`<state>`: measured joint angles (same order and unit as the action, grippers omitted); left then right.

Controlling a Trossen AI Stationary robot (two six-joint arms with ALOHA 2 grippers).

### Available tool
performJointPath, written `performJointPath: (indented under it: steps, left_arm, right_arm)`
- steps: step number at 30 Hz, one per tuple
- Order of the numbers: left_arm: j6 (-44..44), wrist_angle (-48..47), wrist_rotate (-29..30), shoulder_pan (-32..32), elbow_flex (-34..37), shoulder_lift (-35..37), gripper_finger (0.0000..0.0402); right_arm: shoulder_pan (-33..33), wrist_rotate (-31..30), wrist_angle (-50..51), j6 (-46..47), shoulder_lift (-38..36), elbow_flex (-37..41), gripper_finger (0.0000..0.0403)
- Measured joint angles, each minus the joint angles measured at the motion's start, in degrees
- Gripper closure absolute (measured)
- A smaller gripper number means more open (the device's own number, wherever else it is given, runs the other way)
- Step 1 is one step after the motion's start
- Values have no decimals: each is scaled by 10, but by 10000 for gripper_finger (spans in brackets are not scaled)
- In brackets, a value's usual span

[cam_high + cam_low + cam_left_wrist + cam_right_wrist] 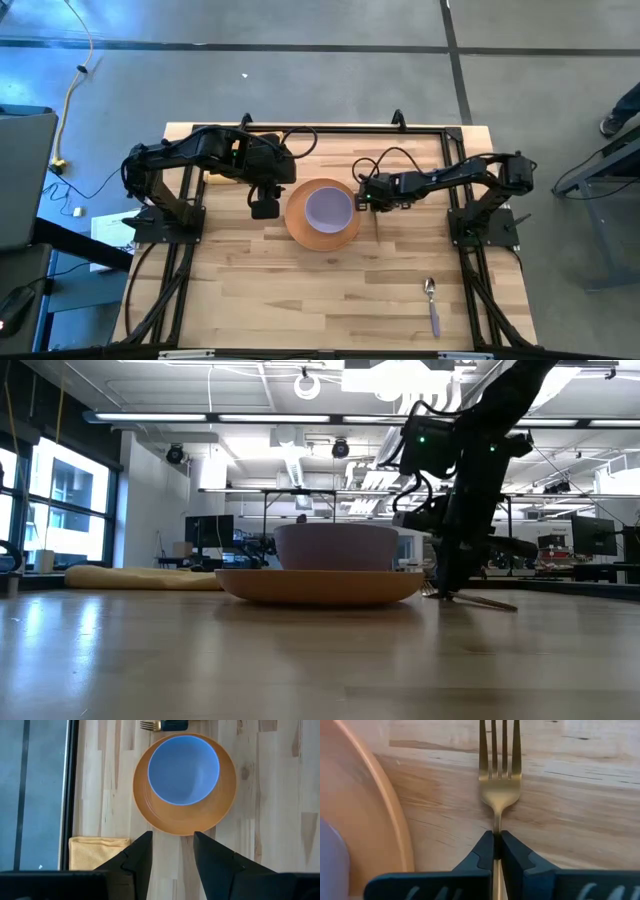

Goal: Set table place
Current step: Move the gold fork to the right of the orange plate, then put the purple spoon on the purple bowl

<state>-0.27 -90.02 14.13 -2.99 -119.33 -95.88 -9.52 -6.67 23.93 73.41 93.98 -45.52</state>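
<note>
Here the place setting is standing partly done. An orange plate (322,212) is lying near the middle of the worktop (250,290), and a pale blue bowl (329,206) is sitting inside it. The right tool (496,842) is pinching the neck of a gold fork (499,760) between closed fingers, just beside the plate's rim on the side toward the right arm; in the low view the fork (478,600) is appearing to rest on or very near the wood. By this reading, the fork is in the act of being placed and is not yet released.

The left tool (172,851) is hovering over the worktop beside the plate, on the side opposite the fork, its fingers spread and gripping nothing. A folded yellow cloth (98,852), probably the napkin, is lying near the worktop's edge on the left arm's side. A spoon (432,304) is lying well apart from the plate, near the front right corner, and is seemingly waiting to be brought in. Whether a knife belongs to the setting cannot be told.

The worktop is showing pale butcher-block planks within a thin black rail. Around it, grey floor is carrying dark tape lines and a yellow cable (72,90); across the room, windows, desks with monitors and ceiling strip lights are showing
</note>
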Motion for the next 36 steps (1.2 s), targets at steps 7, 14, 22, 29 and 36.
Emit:
performJointPath:
  steps: [7,14,22,29,36]
  left_arm:
    - [0,0,0,0,0,0,273]
    - [0,0,0,0,0,0,273]
    - [0,0,-1,0,0,0,273]
    - [0,0,-1,0,0,0,273]
    - [0,0,-3,0,0,0,273]
  right_arm:
    - [0,-2,-5,11,5,1,402]
    - [0,4,-10,18,5,2,371]
    - [-2,9,-14,29,-4,2,321]
    - [-14,15,20,30,-57,4,310]
    - [3,61,111,10,-175,4,310]
